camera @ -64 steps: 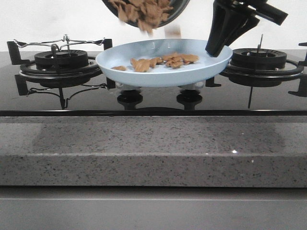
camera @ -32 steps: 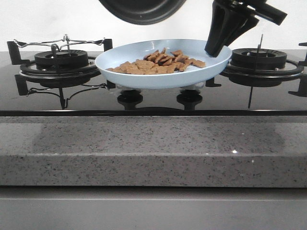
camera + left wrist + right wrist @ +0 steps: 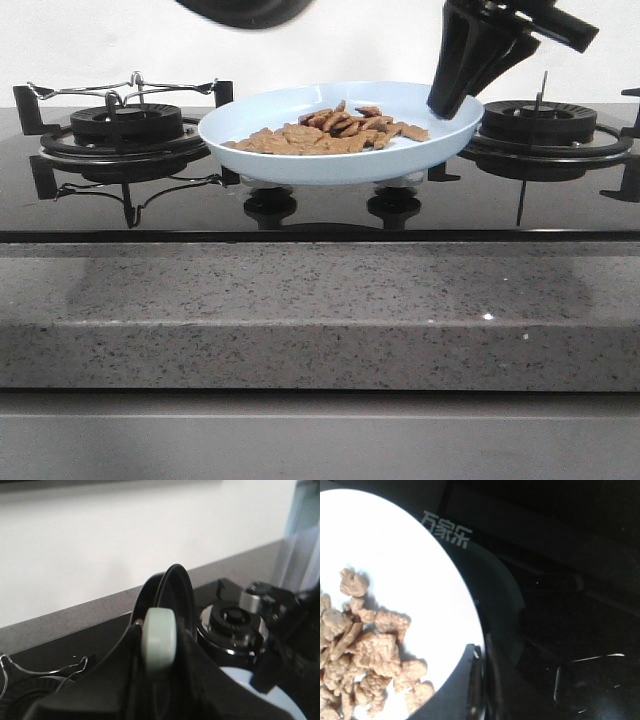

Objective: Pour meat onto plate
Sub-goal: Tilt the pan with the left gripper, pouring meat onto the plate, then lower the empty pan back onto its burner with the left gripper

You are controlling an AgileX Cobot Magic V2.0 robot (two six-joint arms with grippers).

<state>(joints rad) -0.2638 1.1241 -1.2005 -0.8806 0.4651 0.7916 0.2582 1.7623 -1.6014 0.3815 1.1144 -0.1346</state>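
Observation:
The pale blue plate (image 3: 300, 165) hangs level over the middle of the stove. My right gripper (image 3: 447, 100) is shut on its right rim. The meat (image 3: 330, 132) lies in a flat heap of brown pieces on the plate. In the right wrist view the meat (image 3: 375, 655) sits on the plate (image 3: 410, 565), and my right gripper (image 3: 482, 676) pinches the rim. The black pan (image 3: 240, 10) is high at the upper left, mostly out of frame. In the left wrist view my left gripper (image 3: 159, 647) is shut on the pan's pale handle (image 3: 159, 630). The pan (image 3: 175, 592) shows edge-on.
A left burner with a wire grate (image 3: 125, 125) and a right burner (image 3: 540, 125) flank the plate. Two black knobs (image 3: 270, 205) (image 3: 393, 205) sit under it. A speckled granite counter edge (image 3: 320, 310) runs along the front. A white wall is behind.
Earlier meat was falling from the tilted pan. All of it now lies on the plate, and the pan has moved left and up, nearly out of frame. The plate held still.

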